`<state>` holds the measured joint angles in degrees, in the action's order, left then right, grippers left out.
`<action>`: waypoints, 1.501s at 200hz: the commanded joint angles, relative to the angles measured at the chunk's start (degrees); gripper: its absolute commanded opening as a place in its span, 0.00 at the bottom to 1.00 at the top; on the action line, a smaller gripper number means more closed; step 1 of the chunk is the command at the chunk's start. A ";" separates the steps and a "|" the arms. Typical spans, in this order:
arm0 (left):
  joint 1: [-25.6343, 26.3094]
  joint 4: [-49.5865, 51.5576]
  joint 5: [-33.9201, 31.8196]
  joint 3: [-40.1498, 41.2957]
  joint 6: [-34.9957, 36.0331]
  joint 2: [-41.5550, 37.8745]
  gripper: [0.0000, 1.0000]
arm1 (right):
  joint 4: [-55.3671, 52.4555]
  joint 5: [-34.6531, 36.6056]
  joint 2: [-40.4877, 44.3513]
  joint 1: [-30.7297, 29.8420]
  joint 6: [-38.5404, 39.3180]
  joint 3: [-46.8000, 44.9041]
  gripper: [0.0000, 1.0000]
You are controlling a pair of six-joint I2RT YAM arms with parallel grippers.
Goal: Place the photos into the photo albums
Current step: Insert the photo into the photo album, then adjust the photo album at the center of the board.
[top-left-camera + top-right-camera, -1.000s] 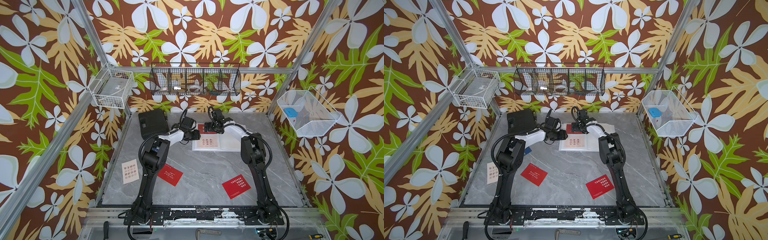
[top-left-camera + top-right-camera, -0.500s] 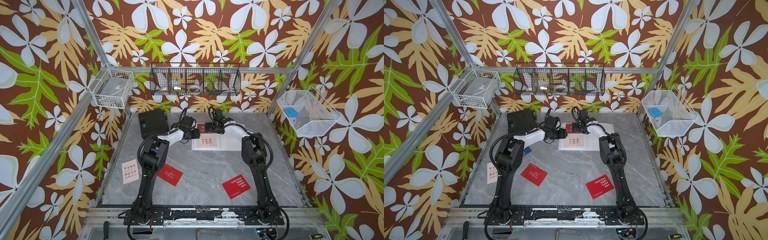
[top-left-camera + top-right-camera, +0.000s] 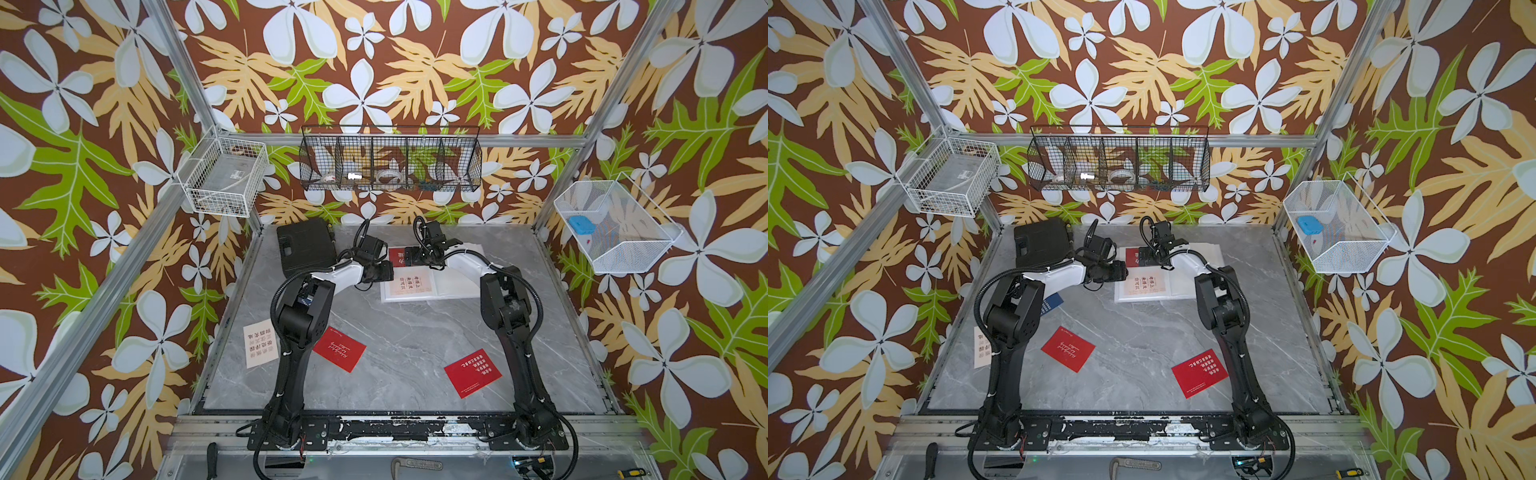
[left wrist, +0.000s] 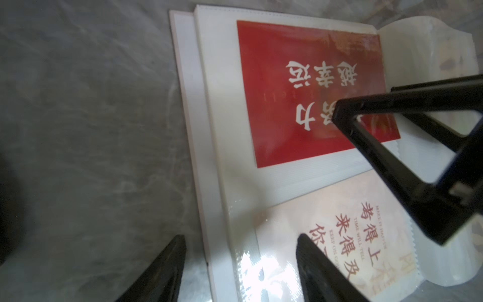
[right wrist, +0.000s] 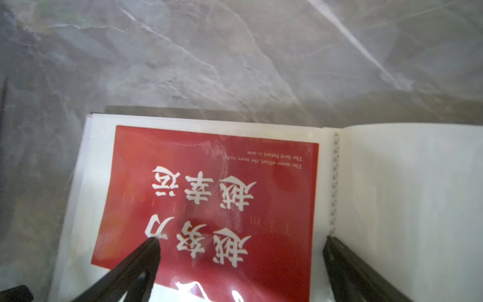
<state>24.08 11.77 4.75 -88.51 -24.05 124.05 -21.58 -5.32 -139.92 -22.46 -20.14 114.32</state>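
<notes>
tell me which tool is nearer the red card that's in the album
Right. The right tool hangs directly over the red card, jaws spread above it. The left tool sits off to the side, straddling the album's outer edge by the cream card.

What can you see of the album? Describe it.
The album is white, lying open flat on the table, at its far middle. Its pages are glossy clear sleeves, perforated by the spine. The left page holds a red card beyond a cream card; the right page is blank. The open right gripper seems to touch the red card's sleeve; the open left gripper hovers at its edge.
</notes>
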 commanded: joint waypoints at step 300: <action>-3.65 5.63 1.41 -18.97 2.91 4.63 0.73 | -4.85 3.87 13.03 6.11 -1.77 -6.46 0.99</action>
<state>20.73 18.70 6.44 -107.70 -22.63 133.03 -27.73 -2.57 -130.41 -16.29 -21.06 110.30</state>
